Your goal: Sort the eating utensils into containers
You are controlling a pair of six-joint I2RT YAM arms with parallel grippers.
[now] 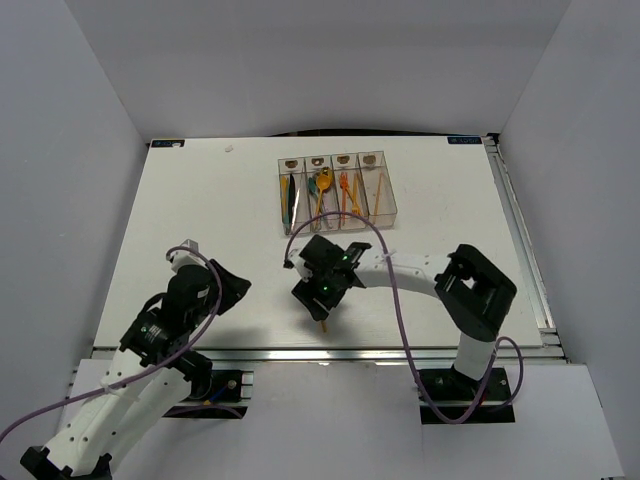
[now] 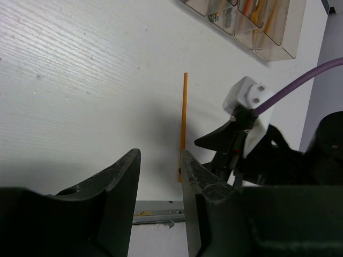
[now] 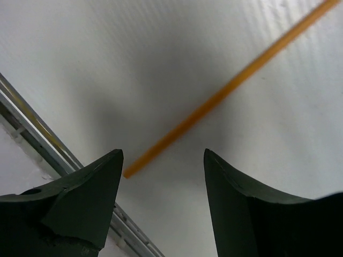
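On the table [image 1: 200, 200] we see the containers [image 1: 388, 212] far beyond both grippers. Our right gripper [image 3: 162, 155] gapes wide, an orange utensil [image 3: 225, 91] lying loose with its end between the fingertips; our left gripper [image 2: 159, 155] stands narrowly parted, empty

**White table inside a pale enclosure**

I see a white table [image 1: 200, 200] with a faintly ribbed surface. Plain pale walls [image 1: 60, 150] close it in at the left, back and right. A metal rail [image 1: 300, 353] runs along its near edge, and a side rail [image 1: 522, 230] along its right edge. A small tag [image 1: 165, 144] sits at the back left corner and a blue-marked tag [image 1: 465, 140] at the back right. A tiny fleck [image 1: 229, 148] lies near the back edge.
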